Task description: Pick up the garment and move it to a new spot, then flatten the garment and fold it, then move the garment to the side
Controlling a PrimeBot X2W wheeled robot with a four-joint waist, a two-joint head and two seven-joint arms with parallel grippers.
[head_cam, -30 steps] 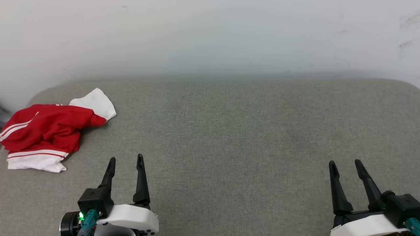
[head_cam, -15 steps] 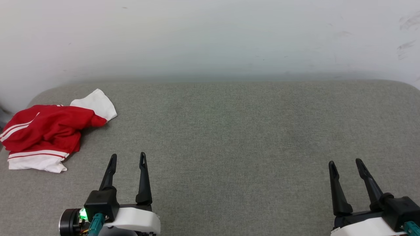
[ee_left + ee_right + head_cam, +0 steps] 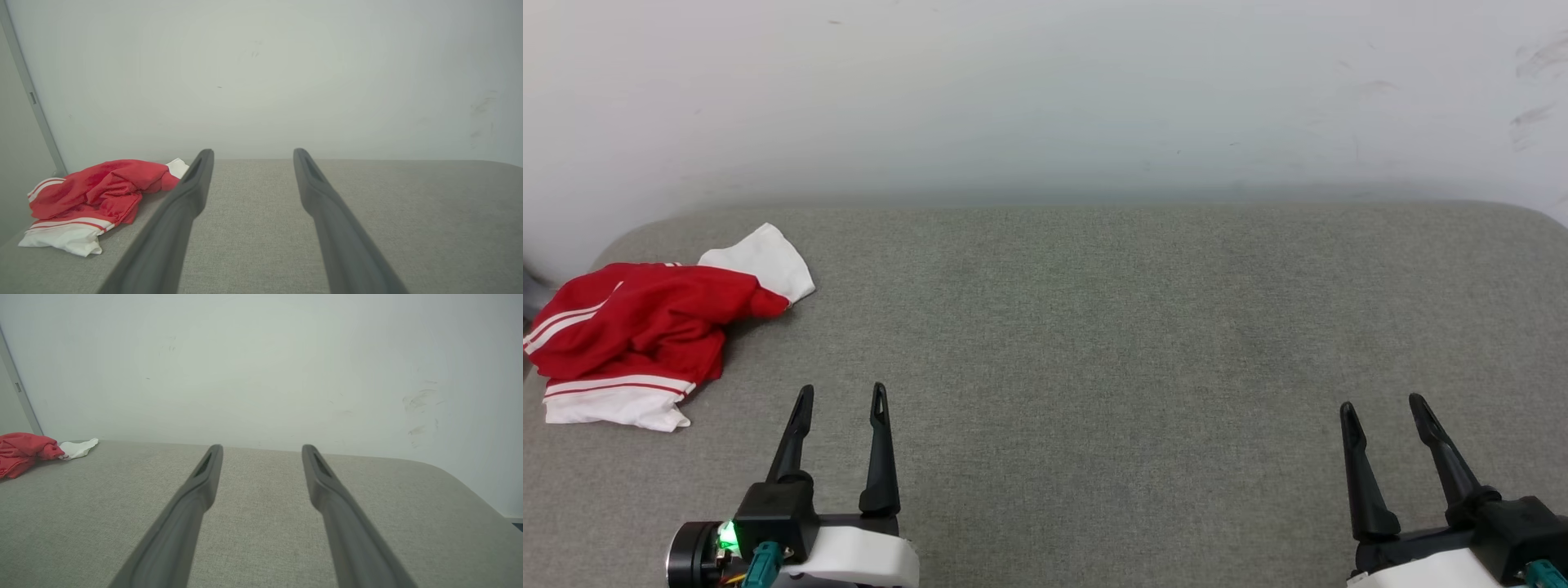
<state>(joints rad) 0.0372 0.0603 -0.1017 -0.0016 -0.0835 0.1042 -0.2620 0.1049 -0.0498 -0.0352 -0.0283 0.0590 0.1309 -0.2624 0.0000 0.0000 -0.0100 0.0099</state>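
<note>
On my head view the garment (image 3: 629,327) lies crumpled at the far left corner of the grey fabric-covered desk (image 3: 1094,327), right against its left edge. One white sleeve points toward the far edge and the other toward the near edge. My left hand (image 3: 842,390) sits near the front edge, released, fingers spread with nothing between them, and the shirt is apart from it, ahead and to its left. My right hand (image 3: 1382,404) is at the front right, also released and empty, well apart from the garment. A pale wall (image 3: 1045,98) backs the desk.
</note>
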